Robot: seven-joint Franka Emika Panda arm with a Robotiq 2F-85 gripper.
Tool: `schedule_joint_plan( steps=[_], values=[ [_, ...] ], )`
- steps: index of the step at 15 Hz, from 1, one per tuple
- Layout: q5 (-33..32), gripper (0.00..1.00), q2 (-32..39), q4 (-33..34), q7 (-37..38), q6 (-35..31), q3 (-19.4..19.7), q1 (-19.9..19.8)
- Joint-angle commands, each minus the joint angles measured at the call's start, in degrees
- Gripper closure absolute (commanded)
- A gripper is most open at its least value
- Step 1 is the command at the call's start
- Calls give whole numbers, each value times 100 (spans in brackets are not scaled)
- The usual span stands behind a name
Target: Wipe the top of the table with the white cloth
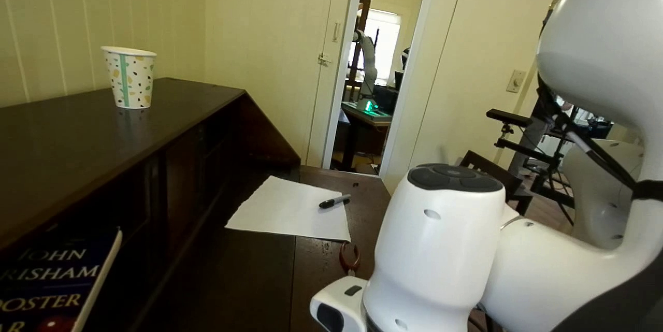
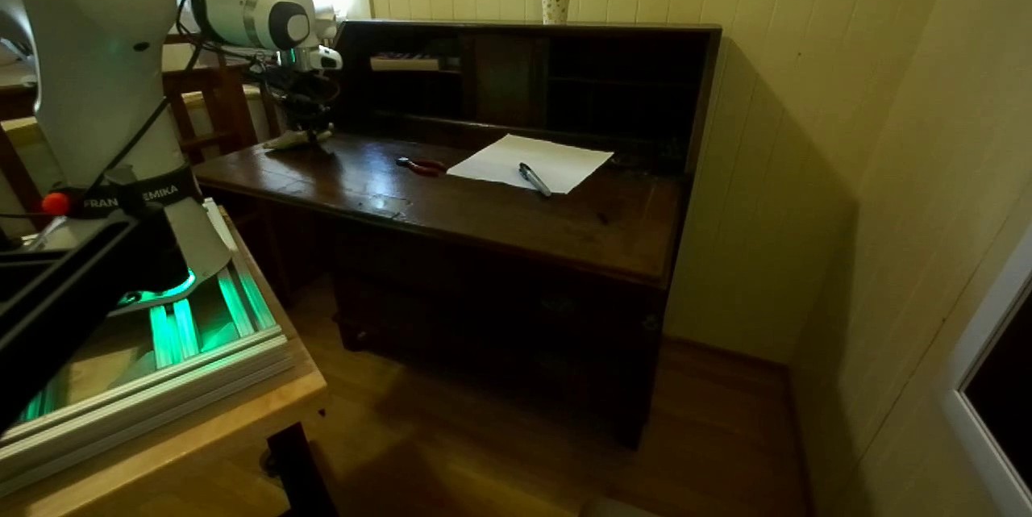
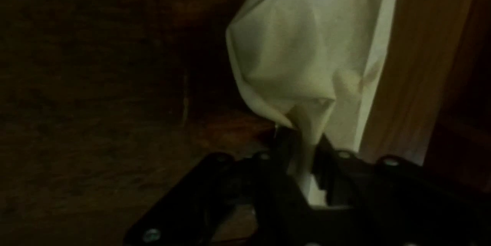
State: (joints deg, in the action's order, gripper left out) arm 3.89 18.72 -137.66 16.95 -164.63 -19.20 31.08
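The table [image 2: 468,210] is a dark brown polished wooden desk; its top also shows in an exterior view [image 1: 248,275] and in the wrist view [image 3: 96,104]. The white cloth [image 3: 295,46] is creased and lies on the top along a wooden edge. It also shows at the desk's far-left end in an exterior view [image 2: 286,141]. My gripper [image 3: 304,138] has a gathered fold of the cloth pinched between its fingers. In an exterior view the gripper [image 2: 313,134] points down, low at the desk top. The gripper's fingers and the cloth are out of frame in the other exterior view.
A white paper sheet [image 2: 516,158] with a marker pen [image 2: 534,178] lies on the desk top. Red-handled pliers [image 2: 421,167] lie beside it. A paper cup [image 1: 130,78] stands on the upper ledge [image 1: 62,130]. A book [image 1: 52,285] sits in the cubbyholes.
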Motion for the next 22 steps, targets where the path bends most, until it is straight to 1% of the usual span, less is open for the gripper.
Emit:
schedule_joint_plan(
  steps=[1,5,6,9,12,14,15,16,17,18,19,20,22],
  values=[
    [-450,100,-493,-114,152,92,324,87],
    [-1012,100,-1022,-199,130,31,589,-13],
    [-1216,100,-1178,-200,140,55,791,88],
    [-2199,100,-1720,-137,193,270,1192,40],
    [-2814,100,-2075,80,-117,256,1358,-110],
    [-2712,100,-2103,453,-657,304,1370,-128],
    [-1940,100,-1948,772,-1475,366,855,-497],
    [-1585,100,-1787,1109,-1844,477,1222,72],
    [-1236,100,-1675,1493,-2310,735,1115,113],
    [-945,100,-1593,1936,-2769,1273,1053,172],
    [-783,100,-1549,2270,-3198,1761,606,-298],
    [-773,100,-1393,2632,-3469,2188,554,-366],
    [-1081,100,-1267,3367,-3683,3128,376,-535]
  ],
)
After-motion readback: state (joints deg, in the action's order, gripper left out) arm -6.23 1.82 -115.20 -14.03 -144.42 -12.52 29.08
